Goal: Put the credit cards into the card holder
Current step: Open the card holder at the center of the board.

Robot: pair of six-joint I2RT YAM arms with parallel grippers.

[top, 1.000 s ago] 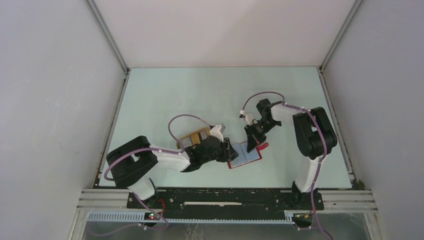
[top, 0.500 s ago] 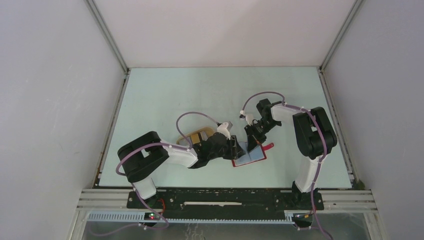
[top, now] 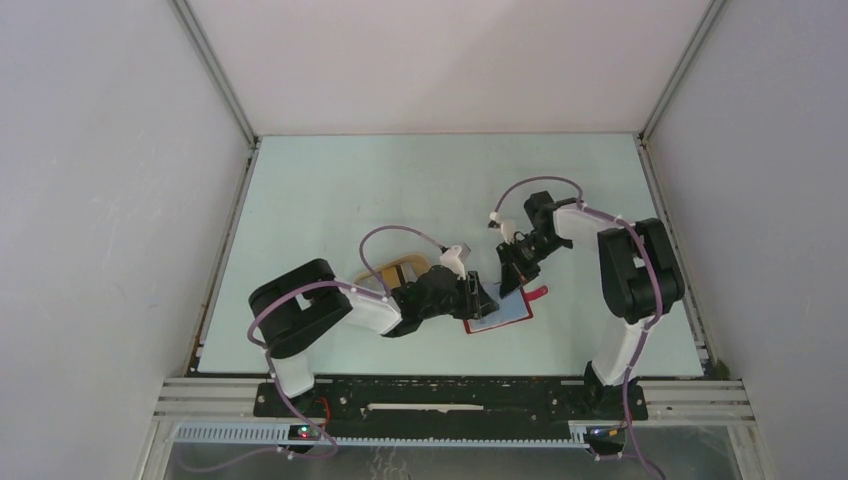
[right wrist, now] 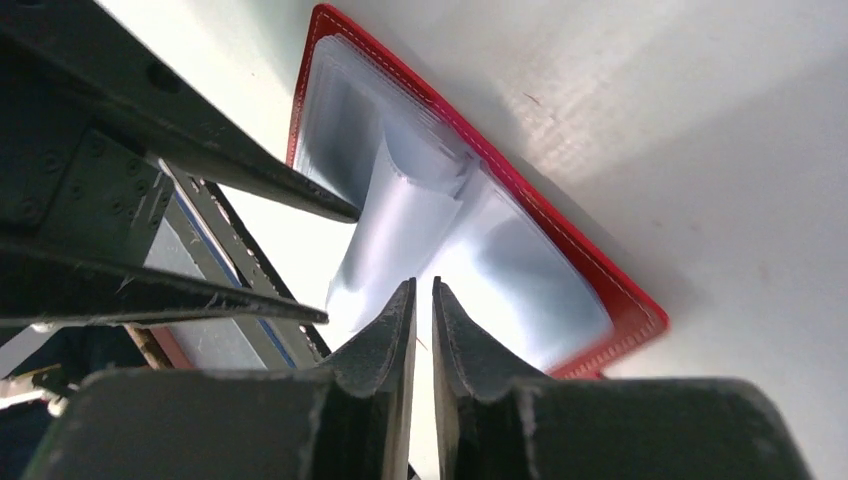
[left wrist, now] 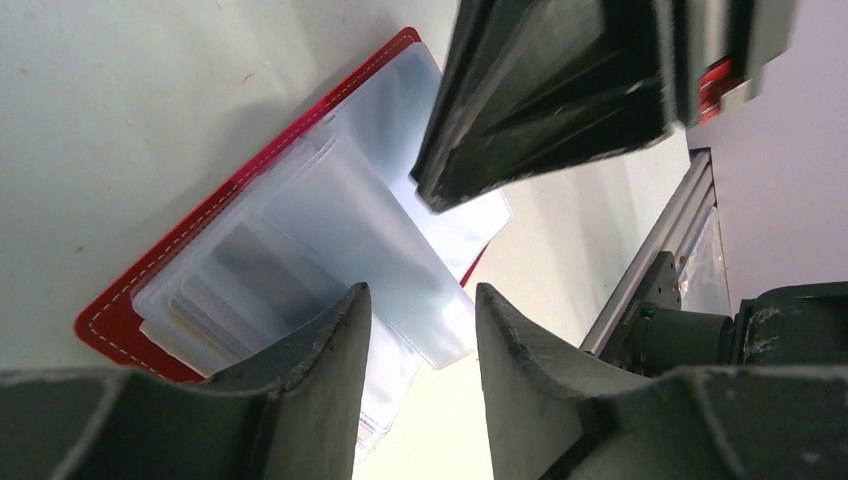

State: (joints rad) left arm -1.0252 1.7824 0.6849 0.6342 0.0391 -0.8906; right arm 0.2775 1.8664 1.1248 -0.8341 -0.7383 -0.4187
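The red card holder (top: 503, 314) lies open on the table, its clear pockets fanned upward (left wrist: 330, 210) (right wrist: 520, 240). A grey shadow lies over the lower pockets. An orange-gold card (top: 392, 270) rests in the beige tray. My left gripper (left wrist: 422, 300) is open just over the holder's near edge with nothing between its fingers. My right gripper (right wrist: 424, 290) hovers over the pockets from the opposite side, jaws a thin slit apart, holding nothing. In the top view, the left gripper (top: 485, 297) and the right gripper (top: 513, 278) almost meet above the holder.
The beige oval tray (top: 372, 276) sits just left of the holder, under the left arm. The holder's red snap tab (top: 538, 293) sticks out to the right. The aluminium frame rail (left wrist: 660, 240) runs along the table's near edge.
The left arm has swung right, bringing its gripper over the holder's left edge. The right gripper has shifted slightly right and its jaws have parted a little. The holder has shifted a bit.
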